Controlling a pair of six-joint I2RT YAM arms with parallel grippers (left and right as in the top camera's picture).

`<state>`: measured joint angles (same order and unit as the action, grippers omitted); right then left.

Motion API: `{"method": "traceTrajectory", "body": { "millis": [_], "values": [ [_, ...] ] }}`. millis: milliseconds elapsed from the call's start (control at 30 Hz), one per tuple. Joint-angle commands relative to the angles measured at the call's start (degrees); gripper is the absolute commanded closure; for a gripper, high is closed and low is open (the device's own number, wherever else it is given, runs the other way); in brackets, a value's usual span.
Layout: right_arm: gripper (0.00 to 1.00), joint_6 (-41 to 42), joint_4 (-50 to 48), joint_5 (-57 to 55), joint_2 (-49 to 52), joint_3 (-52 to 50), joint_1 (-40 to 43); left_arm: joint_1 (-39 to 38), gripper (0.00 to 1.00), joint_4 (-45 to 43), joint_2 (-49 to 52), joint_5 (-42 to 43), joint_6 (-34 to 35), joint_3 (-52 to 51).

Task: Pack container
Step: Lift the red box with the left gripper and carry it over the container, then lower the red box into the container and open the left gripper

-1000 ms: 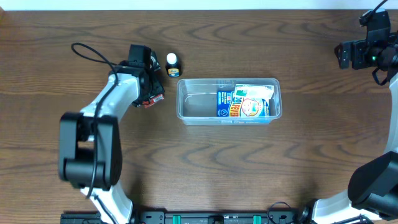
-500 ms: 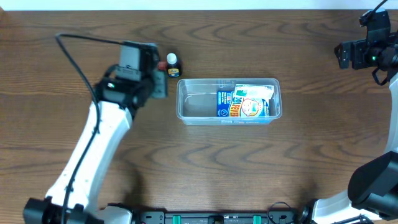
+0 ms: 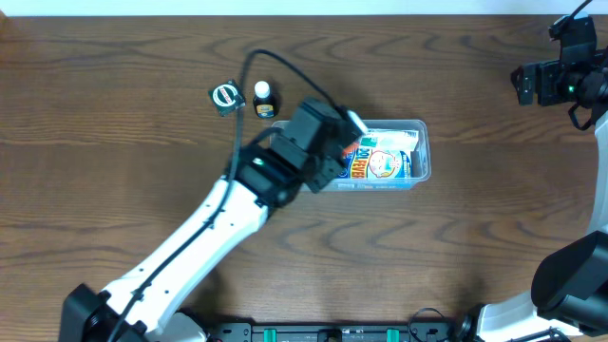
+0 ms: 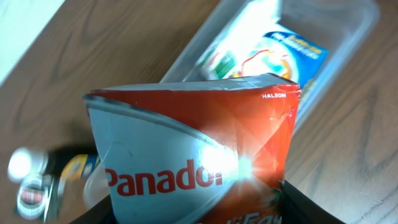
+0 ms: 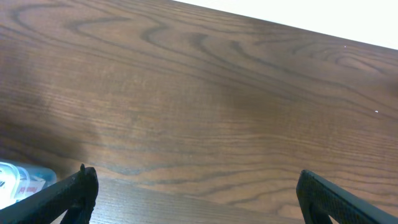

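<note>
Clamping a Panadol box [image 4: 193, 149], legible only wrist-side, left gripper [image 3: 342, 139] is hovering above the clear container [image 3: 422, 133]; right gripper [image 5: 196, 190] is gaping.

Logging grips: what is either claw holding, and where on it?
The left claw grips the Panadol box by one end; the right claw is open and empty.

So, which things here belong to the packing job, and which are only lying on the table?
Part of the job:
- container
- Panadol box, held by the left gripper over the container
- blue and white packet, lying inside the container

Lying about for now (perhaps to be packed later):
- small bottle, beside the container
- small square box, left of the bottle
</note>
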<state>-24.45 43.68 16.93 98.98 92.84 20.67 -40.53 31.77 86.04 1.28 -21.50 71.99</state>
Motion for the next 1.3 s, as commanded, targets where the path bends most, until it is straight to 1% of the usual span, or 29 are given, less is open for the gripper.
{"method": "traceTrajectory", "body": {
  "millis": [0, 333, 433, 467, 567, 733, 900, 1200, 1267],
  "values": [
    [0.01, 0.6, 0.0, 0.4, 0.4, 0.2, 0.3, -2.3, 0.43, -2.2, 2.4, -0.2, -6.9, 0.4],
    [0.01, 0.6, 0.1, 0.4, 0.4, 0.2, 0.4, -7.7, 0.41, -12.9, 10.0, -0.3, -14.4, 0.4],
    [0.01, 0.6, 0.1, 0.4, 0.4, 0.2, 0.4, -8.7, 0.41, -17.1, 12.3, -0.3, -15.0, 0.4],
    [0.01, 0.6, 0.1, 0.4, 0.4, 0.2, 0.4, -8.9, 0.38, -18.5, 13.1, -0.3, -14.9, 0.4],
    [0.01, 0.6, 0.1, 0.4, 0.4, 0.2, 0.4, -9.0, 0.36, -21.6, 15.1, -0.3, -15.0, 0.4],
    [0.01, 0.6, 0.1, 0.4, 0.4, 0.2, 0.3, -9.0, 0.35, -23.6, 17.3, -0.3, -15.0, 0.4],
    [0.01, 0.6, 0.1, 0.4, 0.4, 0.2, 0.4, -9.0, 0.35, -24.2, 17.4, -0.3, -17.9, 0.4],
    [0.01, 0.6, 0.1, 0.4, 0.4, 0.2, 0.4, -9.0, 0.33, -26.8, 17.5, -0.2, -17.9, 0.4],
    [0.01, 0.6, 0.1, 0.4, 0.4, 0.2, 0.4, -9.0, 0.3, -26.7, 17.5, -0.2, -17.9, 0.4]
  ]
}}
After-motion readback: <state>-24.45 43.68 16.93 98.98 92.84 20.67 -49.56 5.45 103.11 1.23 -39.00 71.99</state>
